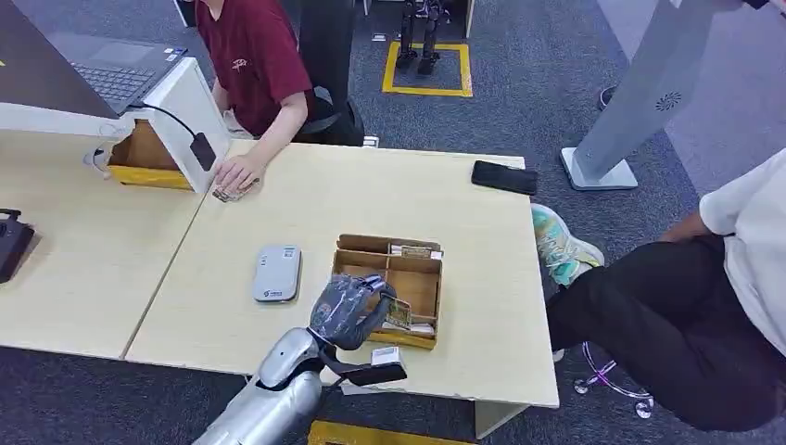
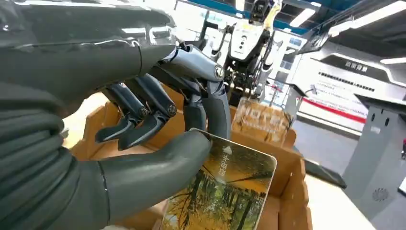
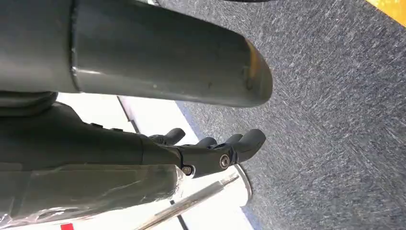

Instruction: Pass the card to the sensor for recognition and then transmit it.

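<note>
I have the left hand [image 1: 348,311] over the cardboard box [image 1: 415,289], thumb [image 2: 158,167] and a finger pinching the card [image 2: 225,191] so it can lift clear; the other fingers curl loosely. The card sits at the box's 6 o'clock side, tilted. The box's dividers hold more cards at 12 o'clock. The sensor [image 1: 277,273] lies at the hand's 10 o'clock. My right hand [image 3: 210,148] hangs beside the floor, fingers part-curled, holding nothing.
</note>
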Tool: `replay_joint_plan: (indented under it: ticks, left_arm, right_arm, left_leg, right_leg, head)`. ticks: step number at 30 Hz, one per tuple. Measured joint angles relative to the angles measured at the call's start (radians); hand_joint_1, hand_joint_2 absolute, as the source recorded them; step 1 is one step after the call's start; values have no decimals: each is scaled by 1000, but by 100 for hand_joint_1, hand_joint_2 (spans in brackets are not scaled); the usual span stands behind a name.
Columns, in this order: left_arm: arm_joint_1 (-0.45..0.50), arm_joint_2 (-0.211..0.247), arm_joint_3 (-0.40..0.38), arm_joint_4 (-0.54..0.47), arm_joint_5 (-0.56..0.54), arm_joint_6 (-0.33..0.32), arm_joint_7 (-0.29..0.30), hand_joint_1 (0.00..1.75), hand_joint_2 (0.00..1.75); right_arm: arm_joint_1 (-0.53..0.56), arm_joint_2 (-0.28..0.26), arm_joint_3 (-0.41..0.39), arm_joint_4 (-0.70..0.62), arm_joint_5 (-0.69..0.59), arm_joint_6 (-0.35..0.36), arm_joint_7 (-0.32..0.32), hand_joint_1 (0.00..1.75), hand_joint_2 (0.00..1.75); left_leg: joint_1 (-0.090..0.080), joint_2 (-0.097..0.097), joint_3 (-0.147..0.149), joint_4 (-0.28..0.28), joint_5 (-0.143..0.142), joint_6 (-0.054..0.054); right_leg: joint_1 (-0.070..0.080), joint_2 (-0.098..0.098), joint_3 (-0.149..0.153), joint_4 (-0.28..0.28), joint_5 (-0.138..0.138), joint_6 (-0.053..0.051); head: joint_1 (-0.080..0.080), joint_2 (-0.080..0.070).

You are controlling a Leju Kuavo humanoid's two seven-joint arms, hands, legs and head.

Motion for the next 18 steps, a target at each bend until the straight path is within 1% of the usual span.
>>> replay_joint_plan:
  ticks: [11,15,18]
  left_arm:
    - [-5,26,0,-39,21,-9,4,175,175]
    - [-34,38,1,-47,36,-16,20,175,175]
    - [-56,46,4,-49,38,-22,21,175,175]
  right_arm:
    - [0,0,0,0,0,0,-6,0,0]
    - [0,0,0,0,0,1,-7,0,0]
    - [0,0,0,0,0,1,-7,0,0]
  left_leg:
    - [0,0,0,0,0,0]
    - [0,0,0,0,0,0]
    - [0,0,0,0,1,0]
  right_leg:
    - [0,0,0,0,0,0]
    - [0,0,0,0,0,0]
    - [0,0,0,0,0,0]
  head:
    - [0,0]
    - [0,0]
    - [0,0]
